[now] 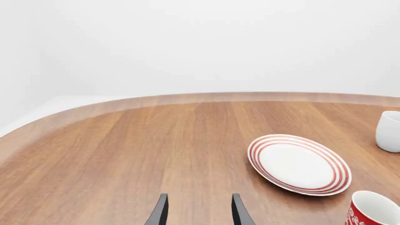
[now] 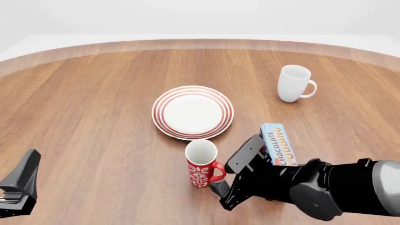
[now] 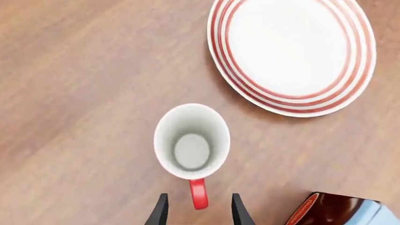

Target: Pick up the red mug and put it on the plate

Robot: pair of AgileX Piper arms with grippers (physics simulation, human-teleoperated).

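The right tool (image 3: 195, 211) has its two dark fingers spread apart, one on each side of the red handle of the red mug (image 2: 202, 165); from the right wrist camera the handle sits in the gap between the fingertips, and I cannot tell whether either finger touches it. The mug stands upright on the wooden desk (image 2: 93, 103), its white inside showing from above, directly ahead of this tool. Just beyond the mug, farther along the tool's reach, lies the plate (image 2: 193, 112), white with red rings at its rim, close to the mug but apart from it. A blue box of chocolate pudding (image 2: 278, 144) stands on the desk beside the right arm's wrist, to the outer side of the tool. A plain white mug (image 2: 293, 83) stands upright well beyond the tool and off to its right, handle turned away from the plate. The left tool (image 1: 198, 211) hangs low over the near left part of the desk, fingers parted and holding nothing; the plate and the red mug lie ahead of it and off to its right, well apart from it.
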